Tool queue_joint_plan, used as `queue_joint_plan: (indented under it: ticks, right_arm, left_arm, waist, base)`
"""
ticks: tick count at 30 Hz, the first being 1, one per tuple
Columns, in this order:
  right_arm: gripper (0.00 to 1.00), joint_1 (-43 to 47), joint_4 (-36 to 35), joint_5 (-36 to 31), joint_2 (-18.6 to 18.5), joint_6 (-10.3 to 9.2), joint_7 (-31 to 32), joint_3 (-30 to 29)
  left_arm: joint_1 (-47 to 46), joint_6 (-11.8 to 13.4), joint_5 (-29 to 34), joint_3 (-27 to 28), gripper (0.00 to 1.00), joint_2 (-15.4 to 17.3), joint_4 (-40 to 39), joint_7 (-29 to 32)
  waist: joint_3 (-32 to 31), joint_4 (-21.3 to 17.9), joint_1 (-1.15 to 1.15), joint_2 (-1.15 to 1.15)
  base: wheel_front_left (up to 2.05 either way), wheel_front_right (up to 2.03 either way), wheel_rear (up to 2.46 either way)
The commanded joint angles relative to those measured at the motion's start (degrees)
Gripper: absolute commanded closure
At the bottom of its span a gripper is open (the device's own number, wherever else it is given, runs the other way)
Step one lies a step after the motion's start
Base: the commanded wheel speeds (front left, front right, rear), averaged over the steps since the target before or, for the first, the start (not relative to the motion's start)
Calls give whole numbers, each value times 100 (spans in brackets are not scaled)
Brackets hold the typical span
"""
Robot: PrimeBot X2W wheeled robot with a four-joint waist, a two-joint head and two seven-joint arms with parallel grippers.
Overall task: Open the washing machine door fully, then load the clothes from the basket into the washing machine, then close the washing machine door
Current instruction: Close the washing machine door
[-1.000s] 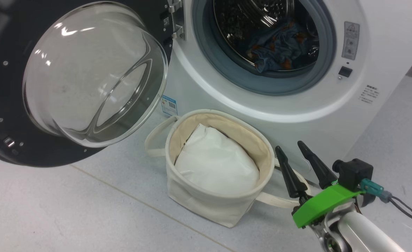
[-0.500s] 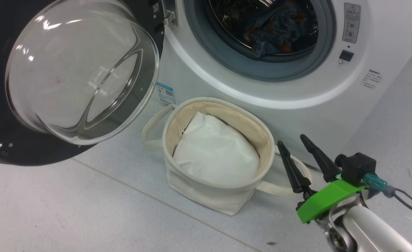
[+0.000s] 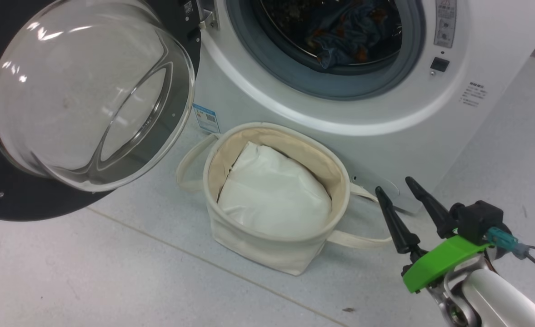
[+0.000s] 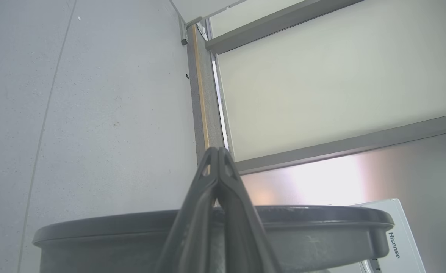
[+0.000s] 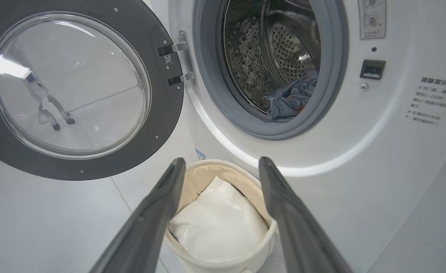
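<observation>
Pale grey speckled floor (image 3: 112, 272) is recorded as the ground of the scene.

Item 1. Right gripper (image 3: 393, 185), two long dark fingers on a green mount. The fingers are held spread apart with nothing between them. It is hung low at the head view's lower right, clear of all goods.

Item 2. Left gripper (image 4: 218, 151). The fingers are pressed tip to tip in its wrist view, and nothing is seen pinched. A dark grey curved rim (image 4: 321, 216) is seen running behind them and is judged to be the door's edge. Contact cannot be determined.

Item 3. Small round cream canvas basket (image 3: 258, 245) with looped straps. It is stood on the floor at 9 o'clock from the right gripper, near. One strap handle (image 3: 358, 243) is laid just beside the fingers, apart from them. Only a plain white cloth (image 3: 274, 195) is seen within, and no printed fabric.

Item 4. Light blue clothes (image 3: 340, 34) printed with orange-brown faces. They are lodged in the shiny perforated steel drum (image 5: 283, 49), at 11 o'clock from the right gripper, well apart.

Item 5. Big white front-loading washing machine (image 3: 294, 118). Its large round washing machine door (image 3: 22, 204), with a glossy black rim and a bulging clear glass window, is swung wide between 9 and 10 o'clock.

Status. Opening is judged done. Loading is judged done, the printed fabric being in the drum. Closing the door is left to be done.
</observation>
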Motion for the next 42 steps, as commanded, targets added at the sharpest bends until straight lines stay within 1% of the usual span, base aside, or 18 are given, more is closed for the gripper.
queue_joint_plan:
  ticks: [1,5,10,17,20,24,28,29,32,36,40,42]
  right_arm:
    - [0,-51,-205,-64,-142,1,-50,21]
    - [0,-84,-289,-101,-234,1,25,-43]
    - [0,-32,-362,-171,-249,1,78,-170]
    - [0,88,-425,-261,-240,1,114,-347]
    - [0,106,-439,-274,-215,1,132,-350]
    - [0,100,-454,-270,-144,1,128,-290]
    - [0,157,-387,-249,-101,1,85,-347]
    - [0,157,-387,-249,-101,1,85,-347]
    - [0,224,-318,-227,-38,1,41,-349]
    - [0,282,-245,-179,63,1,-13,-314]
    - [0,329,-182,-126,144,1,-48,-292]
    - [0,340,-131,-89,192,1,-61,-276]
  left_arm:
    - [-256,-53,-56,94,100,399,-139,41]
    - [-360,-100,-117,109,100,366,-39,46]
    - [-406,-126,-104,29,100,343,83,149]
    - [-486,-134,-77,-166,100,366,294,830]
    - [-523,-137,-136,-187,100,313,309,1103]
    - [-476,-139,-185,-289,100,198,258,1646]
    - [-311,-139,-248,-392,100,15,21,2104]
    - [-311,-139,-248,-392,100,15,21,2104]
    - [-83,-140,-368,-393,100,-88,-214,2412]
    - [196,-140,-467,-390,100,-104,-422,2723]
    - [426,-140,-519,-452,100,-113,-614,3145]
    - [561,-140,-553,-494,100,-174,-733,3408]
  waist:
    - [68,-14,0,-1]
    - [237,-20,0,-1]
    - [344,-1,0,-1]
    - [391,50,0,-1]
    - [368,64,0,-1]
    - [329,67,0,-1]
    - [257,111,0,-1]
    - [257,111,0,-1]
    - [152,132,0,-1]
    - [-10,148,0,-1]
    - [-120,176,0,-1]
    - [-173,205,0,-1]
  base:
    - [0,0,0]
    - [0,0,0]
    - [0,0,0]
    - [0,0,0]
    - [0,0,0]
    - [0,0,0]
    - [0,0,0]
    - [0,0,0]
    - [0,0,0]
    - [0,0,0]
    - [0,0,0]
    - [0,0,0]
